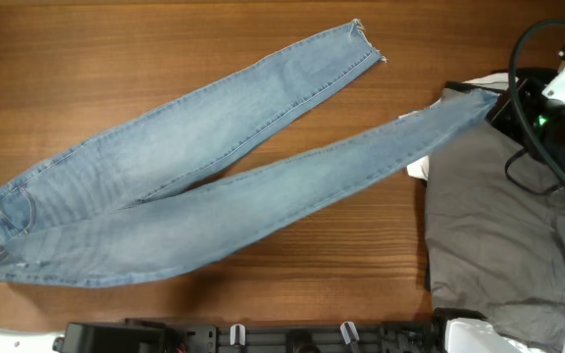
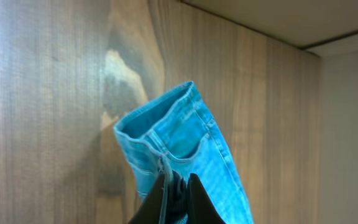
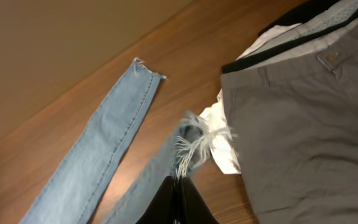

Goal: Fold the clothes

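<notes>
Right end effector (image 3: 179,184) grips jeans' (image 1: 263,191) frayed hem; left end effector (image 2: 179,182) seemingly pinches waistband, contact hidden.

Right arm (image 1: 549,137): black housing with white cover, green indicator lights (image 1: 540,121), looping black cables (image 1: 514,59). Left gripper (image 2: 179,182) and right gripper (image 3: 179,185): matte black, tapering fingers. Black base frame (image 1: 263,338) with pale clips.

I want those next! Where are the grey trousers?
In the overhead view, the flat grey fabric trousers lie on the right side, beside a white cloth garment, where one leg of the long light-blue denim jeans ends.
</notes>
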You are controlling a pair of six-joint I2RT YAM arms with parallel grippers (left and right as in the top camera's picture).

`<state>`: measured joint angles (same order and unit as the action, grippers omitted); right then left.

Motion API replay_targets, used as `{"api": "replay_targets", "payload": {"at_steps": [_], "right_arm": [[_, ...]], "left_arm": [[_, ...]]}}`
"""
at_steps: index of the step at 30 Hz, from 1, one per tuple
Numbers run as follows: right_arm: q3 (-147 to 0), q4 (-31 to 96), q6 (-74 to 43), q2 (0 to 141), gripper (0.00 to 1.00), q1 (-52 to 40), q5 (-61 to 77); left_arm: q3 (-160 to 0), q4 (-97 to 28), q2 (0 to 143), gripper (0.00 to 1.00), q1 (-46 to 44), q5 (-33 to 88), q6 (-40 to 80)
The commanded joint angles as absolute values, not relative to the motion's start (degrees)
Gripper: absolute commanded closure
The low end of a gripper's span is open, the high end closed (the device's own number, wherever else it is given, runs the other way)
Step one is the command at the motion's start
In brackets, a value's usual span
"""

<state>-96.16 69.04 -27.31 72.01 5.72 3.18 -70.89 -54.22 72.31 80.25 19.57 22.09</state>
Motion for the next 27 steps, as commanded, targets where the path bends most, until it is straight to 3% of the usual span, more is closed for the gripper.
{"api": "replay_targets", "payload": {"at_steps": [1,9,16,27], "right_arm": [[-97.3,67.6,-29.4,72.6,0.96,5.8,-1.4],[-97.2,60.1,-33.5,81.6,0.96,5.7,3.1],[-97.2,36.1,-35.6,101.0,0.96,5.0,22.4],[-97.2,16.3,-38.9,115.1,0.94,1.1,22.5]], "left_arm": [[-72.4,-54.4,71.0,0.96,80.5,13.5,23.0],[-72.3,-53.0,74.6,0.96,77.0,10.4,23.1],[-72.3,-54.2,85.6,0.96,73.7,2.0,24.4],[-72.3,-42.9,96.4,0.96,70.7,2.3,24.3]]}}
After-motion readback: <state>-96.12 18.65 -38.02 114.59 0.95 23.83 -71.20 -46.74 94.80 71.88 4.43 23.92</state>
